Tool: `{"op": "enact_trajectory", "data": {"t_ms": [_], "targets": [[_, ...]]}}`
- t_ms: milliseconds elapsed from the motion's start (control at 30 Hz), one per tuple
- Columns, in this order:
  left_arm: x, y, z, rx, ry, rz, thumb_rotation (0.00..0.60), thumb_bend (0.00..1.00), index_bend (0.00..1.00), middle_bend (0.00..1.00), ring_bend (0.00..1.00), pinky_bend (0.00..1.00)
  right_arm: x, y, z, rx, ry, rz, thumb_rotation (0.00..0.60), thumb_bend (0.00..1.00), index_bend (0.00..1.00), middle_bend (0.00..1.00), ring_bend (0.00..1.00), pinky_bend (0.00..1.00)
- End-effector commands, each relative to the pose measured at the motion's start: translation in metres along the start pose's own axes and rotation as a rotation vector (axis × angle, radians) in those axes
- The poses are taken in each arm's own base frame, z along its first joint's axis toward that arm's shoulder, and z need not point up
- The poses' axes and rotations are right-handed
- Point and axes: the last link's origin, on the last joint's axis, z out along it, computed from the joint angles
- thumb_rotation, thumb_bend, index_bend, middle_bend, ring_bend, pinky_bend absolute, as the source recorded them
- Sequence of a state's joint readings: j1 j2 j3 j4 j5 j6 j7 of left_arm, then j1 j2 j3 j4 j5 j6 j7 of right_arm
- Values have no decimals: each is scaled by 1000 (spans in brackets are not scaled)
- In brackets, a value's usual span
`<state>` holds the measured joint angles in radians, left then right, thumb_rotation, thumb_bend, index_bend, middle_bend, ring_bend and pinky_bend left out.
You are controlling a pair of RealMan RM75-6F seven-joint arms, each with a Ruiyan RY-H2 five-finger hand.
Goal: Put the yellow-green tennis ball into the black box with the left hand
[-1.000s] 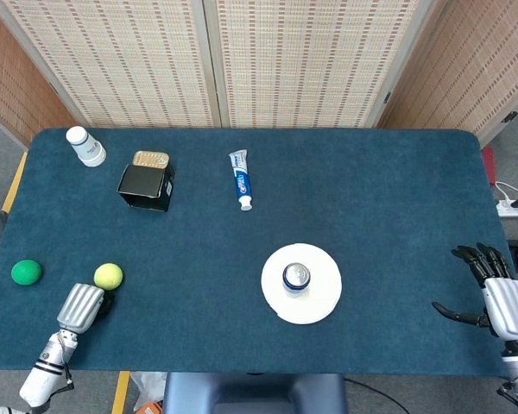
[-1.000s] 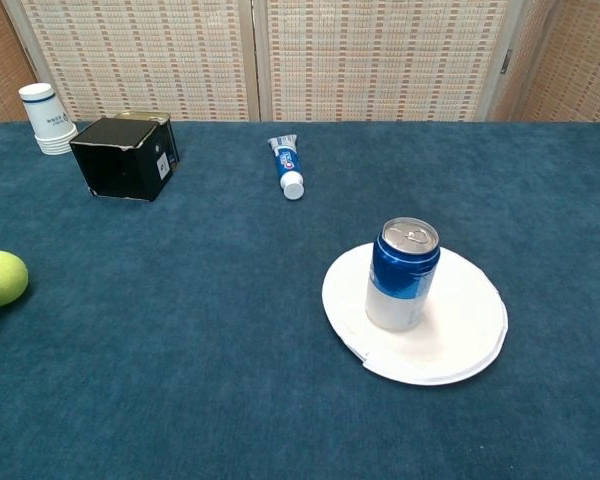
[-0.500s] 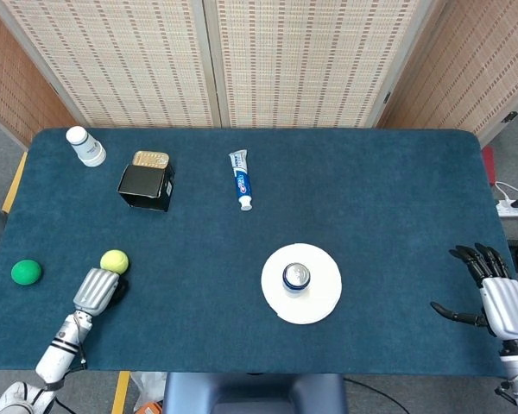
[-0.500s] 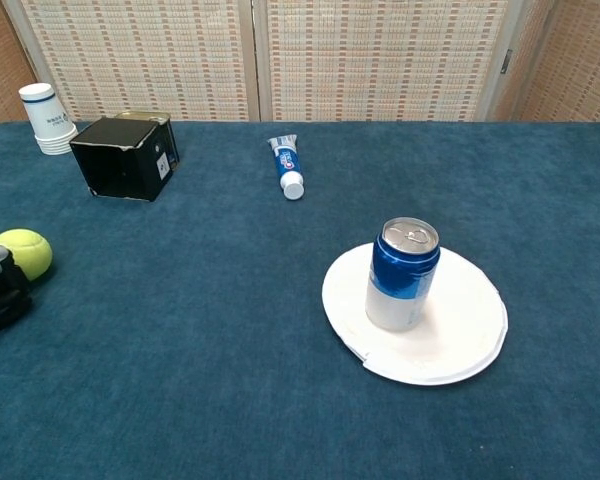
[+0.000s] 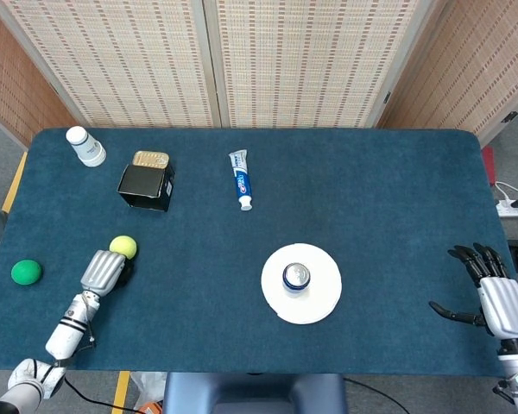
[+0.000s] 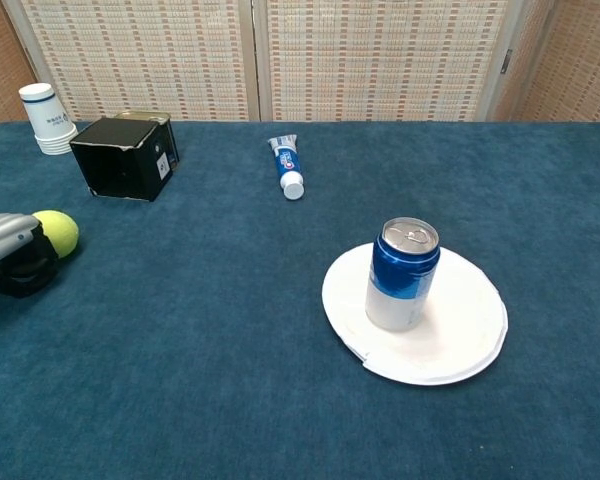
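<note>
The yellow-green tennis ball (image 5: 123, 247) (image 6: 56, 232) sits at the fingertip end of my left hand (image 5: 104, 272) (image 6: 15, 258), whose dark fingers are curled into a fist and push it along the blue table. The black box (image 5: 146, 185) (image 6: 127, 157) stands further back and slightly right of the ball, its opening facing me. My right hand (image 5: 494, 297) hovers above the table near its right edge with its fingers spread and nothing in them. It shows only in the head view.
A green ball (image 5: 26, 272) lies left of my left hand. Stacked paper cups (image 5: 85, 147) (image 6: 46, 118) and a gold tin (image 5: 150, 159) stand near the box. A toothpaste tube (image 5: 240, 179) lies mid-table. A blue can (image 6: 405, 273) stands on a white plate (image 6: 460, 340).
My left hand has moved forward and a little right across the table toward the black box, and the tennis ball has travelled with it. The right hand has stayed put.
</note>
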<state>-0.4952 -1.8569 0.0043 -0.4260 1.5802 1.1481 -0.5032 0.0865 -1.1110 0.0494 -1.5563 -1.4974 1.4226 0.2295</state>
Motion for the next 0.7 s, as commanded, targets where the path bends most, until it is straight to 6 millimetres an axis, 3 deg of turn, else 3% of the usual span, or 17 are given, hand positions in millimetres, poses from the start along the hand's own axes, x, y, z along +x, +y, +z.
{"op": "enact_trajectory", "data": {"t_ms": [33, 300, 367, 400, 467, 500, 533, 567, 700], "targets": [[1, 4, 6, 8, 8, -36, 600, 633, 1000, 1000, 1000, 1000, 0, 0, 1, -6, 0, -2, 600, 0, 191, 122, 0, 0], [15, 16, 33, 27, 82, -88, 600, 626, 1000, 1000, 1000, 1000, -3, -1, 5, -10, -12, -10, 600, 0, 191, 122, 0, 0], [16, 16, 42, 26, 51, -85, 560, 553, 933, 953, 910, 940, -3, -1, 5, -15, -12, -10, 600, 0, 191, 122, 0, 0], [15, 15, 46, 23, 14, -89, 461, 474, 780, 774, 665, 721, -3, -1, 6, -15, -13, -10, 600, 0, 191, 122, 0, 0], [18, 14, 58, 18, -51, -84, 261, 347, 389, 250, 140, 177, -3, -2, 6, -11, -16, -8, 600, 0, 191, 122, 0, 0], [22, 14, 63, 16, -49, -84, 221, 310, 247, 97, 33, 46, -4, -2, 6, -9, -17, -7, 600, 0, 191, 122, 0, 0], [29, 15, 69, 18, -28, -73, 198, 282, 115, 12, 0, 1, -4, -2, 6, -8, -18, -8, 600, 0, 191, 122, 0, 0], [33, 17, 74, 20, -9, -63, 191, 267, 37, 0, 0, 0, -4, -2, 6, -8, -18, -9, 600, 0, 192, 122, 0, 0], [48, 24, 83, 0, 74, -35, 174, 253, 0, 0, 0, 0, -4, -2, 6, -9, -20, -8, 600, 0, 193, 122, 0, 0]]}}
